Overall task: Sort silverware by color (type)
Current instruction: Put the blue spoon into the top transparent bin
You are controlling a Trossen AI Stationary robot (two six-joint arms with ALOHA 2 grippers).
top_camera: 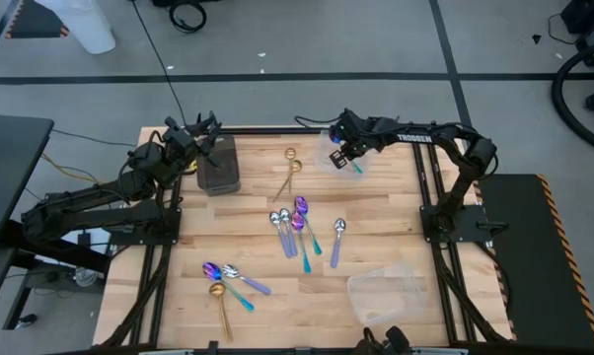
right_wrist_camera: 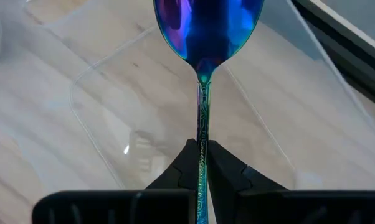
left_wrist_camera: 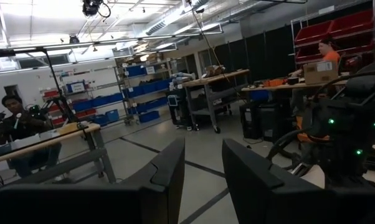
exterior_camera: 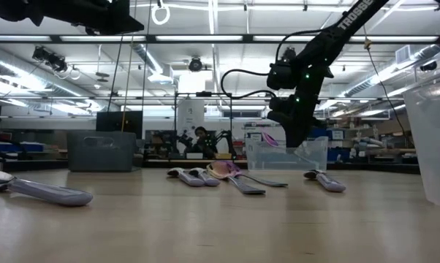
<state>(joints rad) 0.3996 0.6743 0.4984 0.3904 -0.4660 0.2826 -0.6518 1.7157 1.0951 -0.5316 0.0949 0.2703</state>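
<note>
My right gripper [right_wrist_camera: 202,163] is over the far clear container [top_camera: 338,156], shut on an iridescent purple-blue spoon [right_wrist_camera: 206,25] with a teal handle. The container's clear walls and floor show under the spoon in the right wrist view. My left gripper [left_wrist_camera: 203,171] is open and touches nothing; it hangs above the dark grey tray [top_camera: 218,166] at the far left. Other spoons lie flat on the table: two gold ones [top_camera: 289,170], a mixed cluster in the middle [top_camera: 295,227], one silver [top_camera: 337,239], and a near-left group [top_camera: 228,281]. My right gripper pinches the iridescent spoon's teal handle [right_wrist_camera: 202,134] between its two fingertips, part way down its length. The handle runs across the fingers, and the bowl [right_wrist_camera: 207,28] points away from the gripper. The spoon is lifted over the clear container's floor [right_wrist_camera: 144,112].
A second clear container [top_camera: 386,289] stands at the table's near right. The dark grey tray [exterior_camera: 103,150] and the far clear container [exterior_camera: 286,153] stand along the far edge. Bare wood lies between the spoon groups. A person sits in the room beyond the table.
</note>
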